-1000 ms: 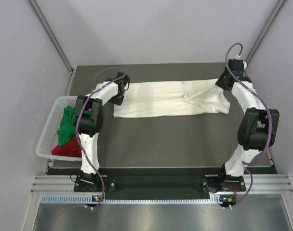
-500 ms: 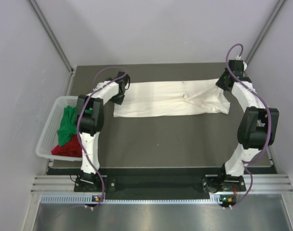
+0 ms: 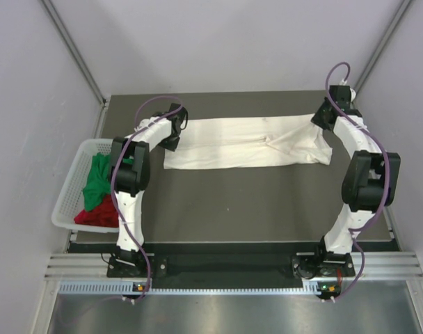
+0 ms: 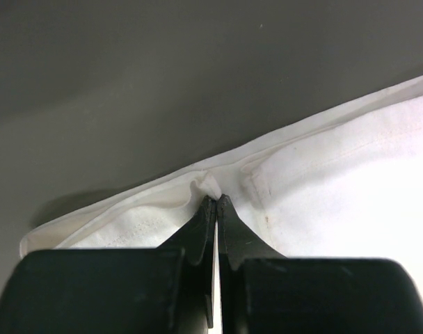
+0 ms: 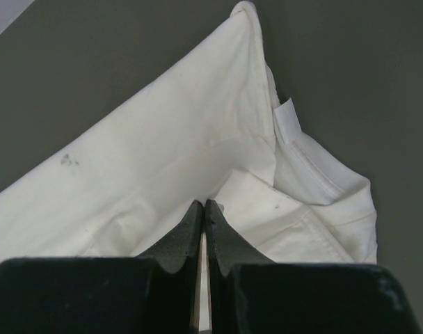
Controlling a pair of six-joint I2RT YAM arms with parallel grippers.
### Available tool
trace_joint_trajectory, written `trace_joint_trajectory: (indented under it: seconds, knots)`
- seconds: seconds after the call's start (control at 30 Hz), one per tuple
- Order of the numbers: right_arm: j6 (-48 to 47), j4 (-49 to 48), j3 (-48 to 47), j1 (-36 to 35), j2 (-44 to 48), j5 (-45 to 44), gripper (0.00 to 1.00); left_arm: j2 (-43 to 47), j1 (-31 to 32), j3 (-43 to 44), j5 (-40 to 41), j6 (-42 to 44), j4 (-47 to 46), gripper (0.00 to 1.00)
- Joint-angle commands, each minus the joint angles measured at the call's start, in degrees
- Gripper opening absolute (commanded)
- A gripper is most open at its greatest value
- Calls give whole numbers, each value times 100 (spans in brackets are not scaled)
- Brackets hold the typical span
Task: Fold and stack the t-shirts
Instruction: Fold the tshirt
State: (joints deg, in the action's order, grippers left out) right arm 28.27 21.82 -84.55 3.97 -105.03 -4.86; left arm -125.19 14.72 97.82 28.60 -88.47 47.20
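Dark table [image 3: 267,202], cream-white tee [image 3: 246,142] stretched long across the upper centre of the top view. Left gripper [image 4: 213,202] pinched tight on its left hem, right gripper [image 5: 202,205] clamped on the bunched right end. Green tee [image 3: 97,182] and red tee [image 3: 97,216] wait in basket [image 3: 67,191], left. Looks like the first fold; next needs both ends lifted together. Versus earlier: cloth unmoved, right elbow barely shifted.

Perhaps three t-shirts [image 3: 246,142], one basket [image 3: 64,202], two arms [image 3: 130,205]
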Motion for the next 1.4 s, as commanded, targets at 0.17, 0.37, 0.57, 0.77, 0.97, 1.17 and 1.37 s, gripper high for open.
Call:
trace_joint_trajectory:
  seconds: [0.17, 0.37, 0.57, 0.77, 0.97, 1.17, 1.37]
  knots:
    - [-32, -398, -500, 87, -412, 161, 0, 64, -39, 70, 199, -66, -158, 0]
    - [12, -416, -466, 87, -527, 100, 0, 73, -39, 53, 163, -109, -176, 0]
    - [21, -469, -299, 113, -457, -102, 0, 152, -39, 27, 251, -259, -106, 0]
    - [56, -574, -96, 175, -299, -164, 0, 345, -39, -201, 348, -408, -308, 0]
    - [64, -574, -158, 175, -281, -155, 0, 372, -39, -290, 357, -452, -413, 0]
    - [73, -583, -167, 183, -281, -182, 0, 530, -39, -571, 383, -443, -816, 0]
    - [65, -644, -289, 192, -473, -33, 0, 417, -39, -519, 383, -321, -993, 0]
